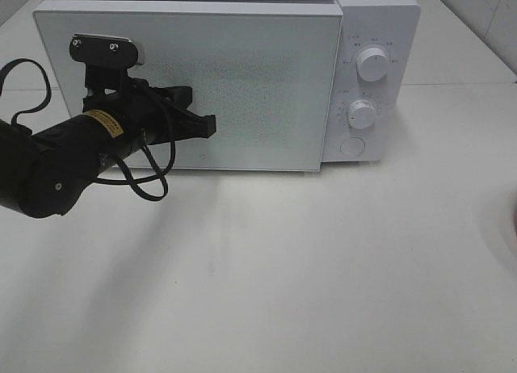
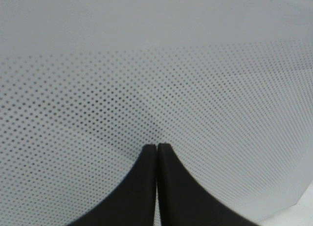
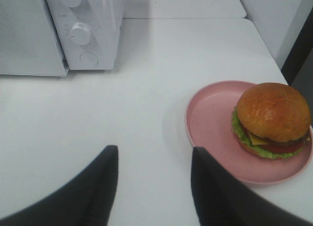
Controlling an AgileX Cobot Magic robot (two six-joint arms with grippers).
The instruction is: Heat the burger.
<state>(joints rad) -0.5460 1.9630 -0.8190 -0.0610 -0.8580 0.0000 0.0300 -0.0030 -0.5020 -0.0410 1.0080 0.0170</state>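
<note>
On the white counter (image 1: 266, 276) sits a white microwave (image 1: 380, 18), its door (image 1: 242, 82) not flush with the body, apparently slightly ajar. Left gripper (image 1: 206, 127) has its jaws pressed together, holding nothing, tip against or just off the dotted door panel; the left wrist view shows only the panel right in front of the closed fingertips (image 2: 146, 160). Right gripper (image 3: 154, 160) hovers spread and empty above the counter. Pink plate (image 3: 210, 133) lies beside it, well apart from the microwave, with the burger (image 3: 271, 121) on its far side near the rim, untouched.

Risks: a closed tip pushing on a smooth door may slip off or shove the whole microwave back instead of swinging the door. If the door ends up latched, the burger stays out and nothing can be heated. A side grab on the burger may squash the bun, shed layers, or slide the plate toward the counter edge. Upper knob (image 1: 372, 64) and lower knob (image 1: 362, 113) could get bumped.
</note>
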